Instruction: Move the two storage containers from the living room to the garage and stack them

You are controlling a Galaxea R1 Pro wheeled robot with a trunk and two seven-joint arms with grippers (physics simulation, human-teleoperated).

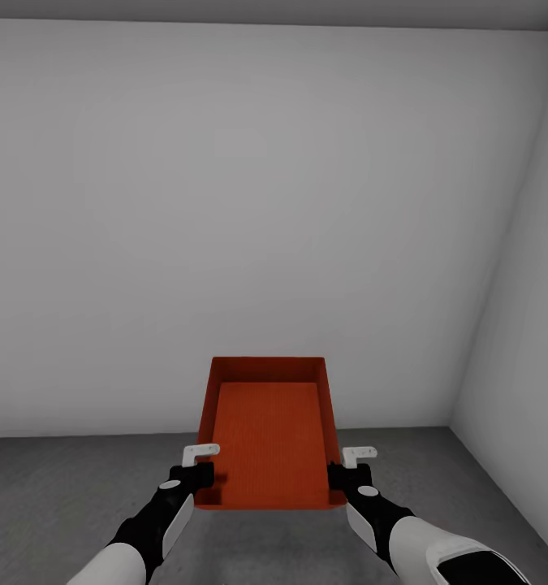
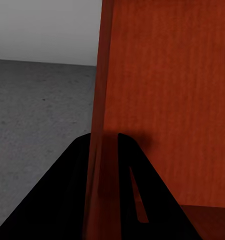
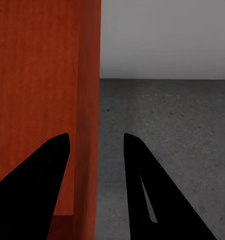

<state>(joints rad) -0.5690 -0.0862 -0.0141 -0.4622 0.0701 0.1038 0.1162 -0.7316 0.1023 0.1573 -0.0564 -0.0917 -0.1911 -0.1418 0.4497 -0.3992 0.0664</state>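
While aloft, storage container (image 1: 269,443); left jaws, right jaws clamped on its sides

A bare garage is showing: white walls (image 1: 265,227) filling the upper frame, grey concrete floor (image 1: 62,487) lying along the bottom.

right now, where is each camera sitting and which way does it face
Head view: on the head, looking forward and down at the storage container held by left gripper and right gripper, concrete floor and white wall beyond.
Left wrist view: along black fingers straddling the container's wall.
Right wrist view: along fingers straddling the opposite wall.
All share container and floor.
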